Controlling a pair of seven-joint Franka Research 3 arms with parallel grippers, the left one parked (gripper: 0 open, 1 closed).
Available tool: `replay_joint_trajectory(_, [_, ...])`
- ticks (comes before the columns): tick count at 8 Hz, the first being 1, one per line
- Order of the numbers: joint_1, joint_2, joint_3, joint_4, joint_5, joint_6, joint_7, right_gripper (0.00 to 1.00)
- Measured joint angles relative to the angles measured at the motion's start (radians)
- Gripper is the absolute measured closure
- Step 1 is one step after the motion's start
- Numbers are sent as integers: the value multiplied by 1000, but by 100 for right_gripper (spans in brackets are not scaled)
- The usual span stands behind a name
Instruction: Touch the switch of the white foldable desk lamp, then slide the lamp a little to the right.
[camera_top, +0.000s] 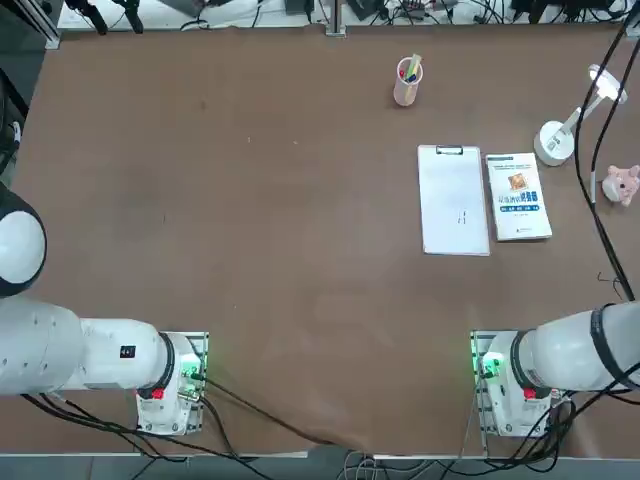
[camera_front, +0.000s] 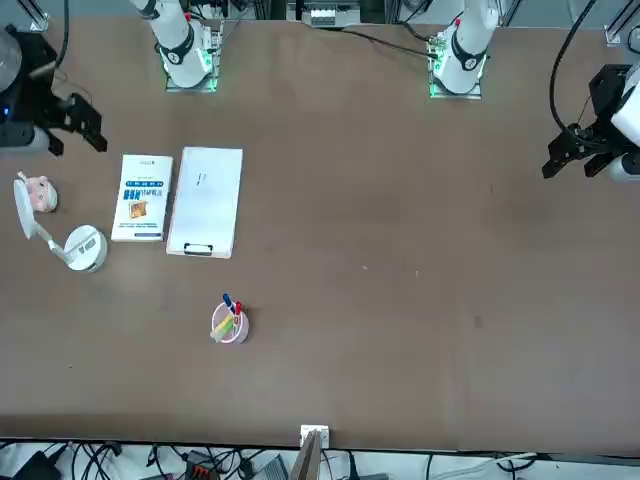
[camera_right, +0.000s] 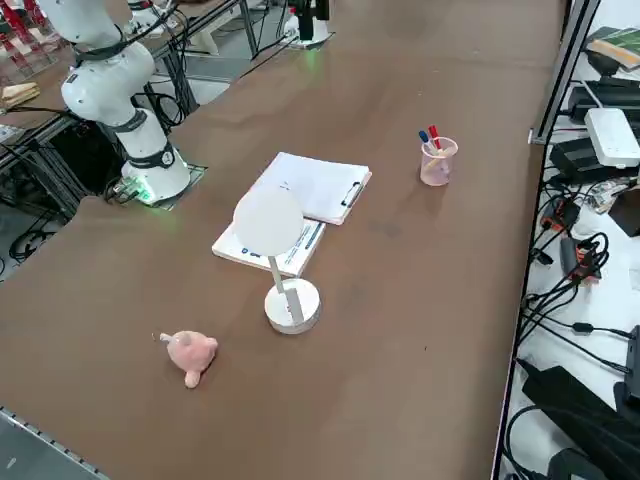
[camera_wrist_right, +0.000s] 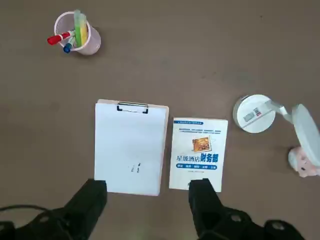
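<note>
Brown, smooth tabletop (camera_top: 270, 220) spreads before you, with a pale pink plastic pen cup (camera_top: 406, 88) standing upright toward its far side, beyond the clipboard. You can see a red marker (camera_wrist_right: 60, 37), a blue marker (camera_wrist_right: 69, 46), a green highlighter (camera_wrist_right: 77, 30) and a yellow highlighter (camera_wrist_right: 83, 31) leaning in it.

Your white foldable desk lamp (camera_top: 554, 143) stands on its round disc base at the table's right, just beside the white printed booklet (camera_top: 518, 197) and well apart from the cup. Its jointed arm slants up and out from the base, so its long axis runs toward your robot's right, ending in a flat, rounded head (camera_right: 268, 221). Near that head sits a small pink pig figure (camera_right: 190, 355).

Left of the booklet, you have a clipboard with white paper (camera_top: 453, 205), its black metal clip (camera_top: 449, 150) at the far end.

Your right gripper (camera_wrist_right: 148, 186) hangs above the table's right side, fingers wide apart, holding nothing and clear of the lamp.
</note>
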Motion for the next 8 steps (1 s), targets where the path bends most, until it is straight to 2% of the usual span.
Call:
replay_joint_trajectory(2, [-1, 2, -36, 0, 12, -3, 19, 0])
replay_joint_trajectory(5, [-1, 1, -43, 0, 12, -15, 27, 0])
replay_joint_trajectory(8, [-2, -1, -64, 0, 12, -25, 15, 0])
